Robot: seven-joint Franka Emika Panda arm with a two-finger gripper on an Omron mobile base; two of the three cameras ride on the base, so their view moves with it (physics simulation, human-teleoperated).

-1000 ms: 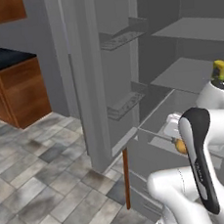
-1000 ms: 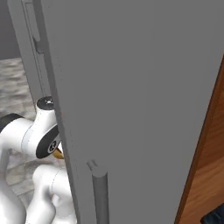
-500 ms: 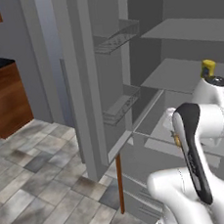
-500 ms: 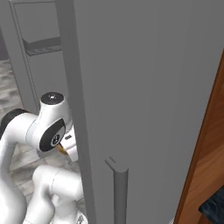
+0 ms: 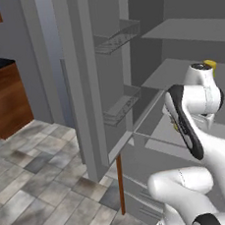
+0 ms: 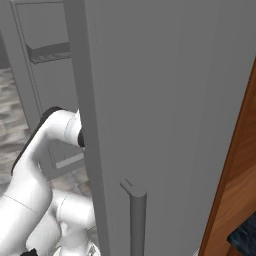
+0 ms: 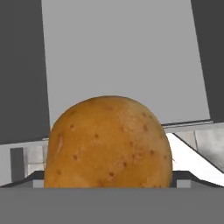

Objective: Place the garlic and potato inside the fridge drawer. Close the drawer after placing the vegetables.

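- The potato [image 7: 108, 142], golden-brown and speckled, sits very close to the hand camera, low and centred in the hand view.
- The end effector's jaws are closed on the potato and hold it.
- Behind the potato lies a plain grey surface.
- In the left base view the white arm [image 5: 187, 121] reaches into the open grey fridge [image 5: 145, 76], right of its door shelves [image 5: 117, 36].
- In the right base view the fridge door [image 6: 165, 115] stands near, with the arm to its left.

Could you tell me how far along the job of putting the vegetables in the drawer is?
Done: the fridge door stands open. In hand: the potato sits close before the hand camera, seemingly held by the gripper. Left: putting it in the drawer, the garlic too if still out, then closing the drawer.
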